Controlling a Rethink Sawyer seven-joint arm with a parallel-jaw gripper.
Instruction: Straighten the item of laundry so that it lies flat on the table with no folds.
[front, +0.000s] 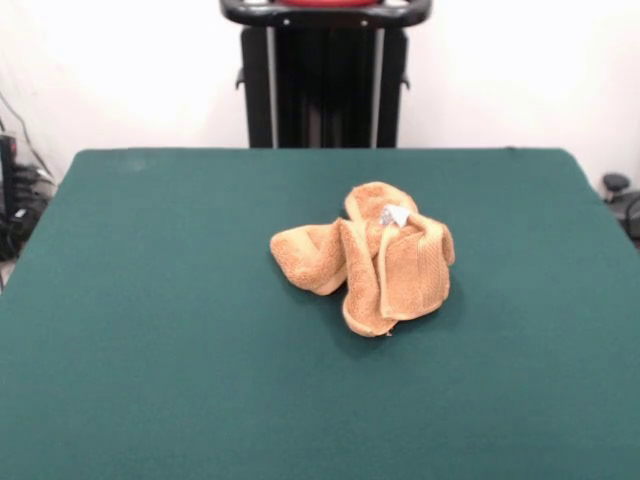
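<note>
Up at the top edge of the front view, only the robot's pedestal (325, 75) shows, a black upright column with a black cap and a sliver of red on it. The claw itself does not appear anywhere, so whether it is spread or pressed together cannot be told.

Below the pedestal lies the table (150, 350), a wide dark green surface that fills most of the view from the pale wall down to the bottom edge.

The towel (365, 258) sits on the table a little right of the middle, well apart from every edge. It is orange-tan and bunched into a crumpled heap, not flat. One rounded lobe pokes out to the picture's left, another humps up at the far side, and a folded flap with a ribbed band hangs toward the near side, its edge curling under. A small white tag (395, 215) lies on top of the heap, near its far side. A soft shadow rings the near right side of the pile.

Dark cables and gear show beyond the table's left edge, and a dark object sits past its right edge.
</note>
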